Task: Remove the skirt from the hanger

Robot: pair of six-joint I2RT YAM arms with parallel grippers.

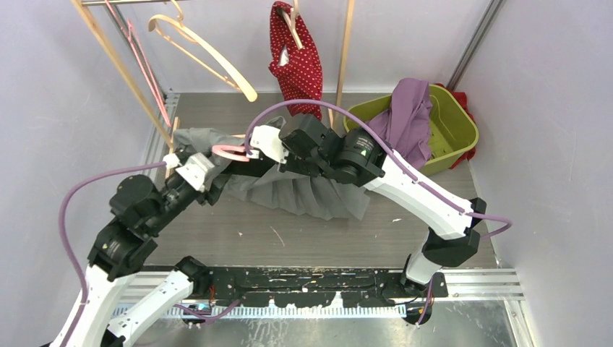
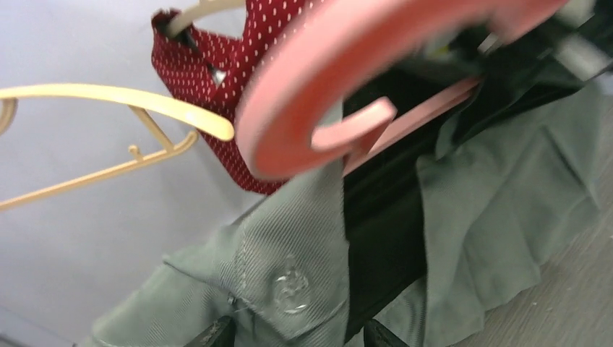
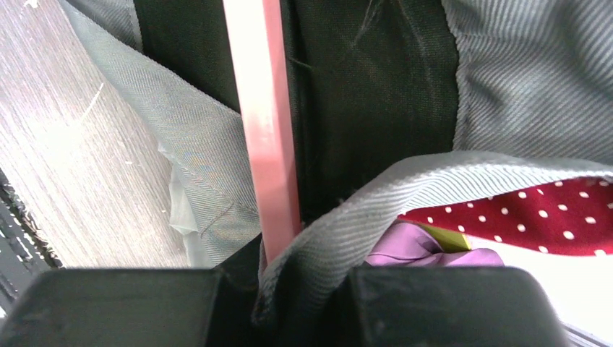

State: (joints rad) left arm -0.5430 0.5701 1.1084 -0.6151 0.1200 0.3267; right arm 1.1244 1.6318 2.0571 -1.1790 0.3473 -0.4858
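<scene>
The grey pleated skirt [image 1: 303, 191] hangs crumpled above the table with its waistband lifted between my two arms. The pink hanger [image 1: 230, 152] pokes out of that waistband. My right gripper [image 1: 253, 150] is shut on the hanger's bar [image 3: 267, 130], and a fold of grey waistband [image 3: 347, 231] is pinched in with it. My left gripper [image 1: 209, 170] is at the skirt's left end. In the left wrist view its jaws stand wide, with the buttoned waistband [image 2: 289, 246] and black lining lying between the fingertips [image 2: 217, 334]. The hanger's rounded shoulder end curls just above.
A green basket [image 1: 455, 126] holding a purple garment [image 1: 408, 116] stands at the back right. On the wooden rack [image 1: 119, 72] at the back hang a red polka-dot garment [image 1: 296, 58] and a bare cream hanger [image 1: 209, 54]. Walls close in both sides.
</scene>
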